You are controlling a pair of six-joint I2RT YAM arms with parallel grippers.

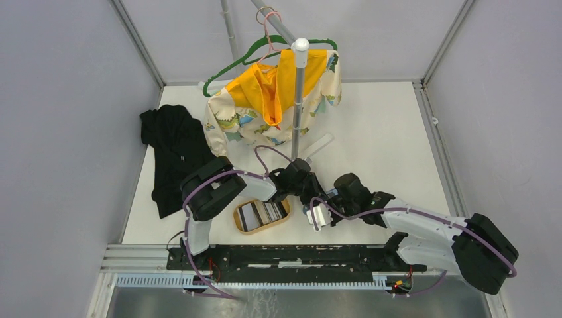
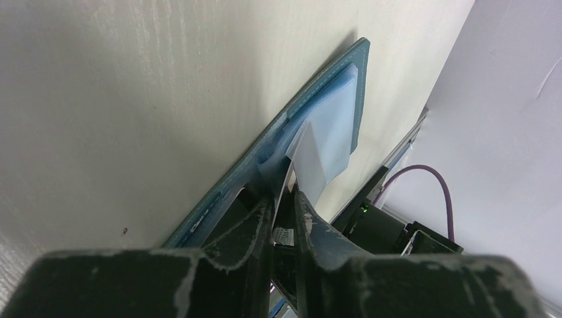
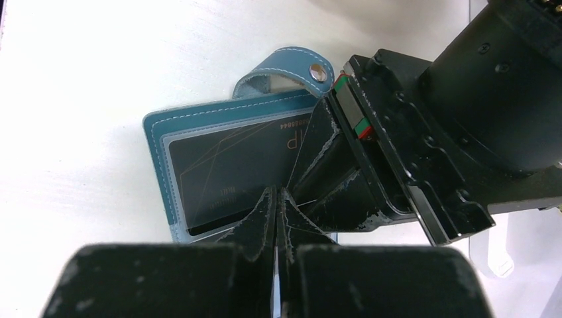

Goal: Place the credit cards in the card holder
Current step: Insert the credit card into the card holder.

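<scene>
Left claw [image 2: 283,199]: nearly closed, pinching a thin pale credit card [image 2: 311,159] by one end and poking the other end into the open teal card holder [image 2: 344,106], flat on the white table [image 2: 132,99]. Right claw [image 3: 278,193]: shut tight on the holder's lower edge, centre of its wrist view, beside a black card [image 3: 225,165] already pocketed. Plenty more striped cards [image 1: 262,212] in the oval wooden tray [image 1: 242,226], lower centre of the overhead shot.

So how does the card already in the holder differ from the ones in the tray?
The black card sits alone behind the window of the teal card holder; the credit cards in the wooden tray are several, lying side by side. It is black; they mix black, white and grey. Both are thin rectangular cards.
</scene>
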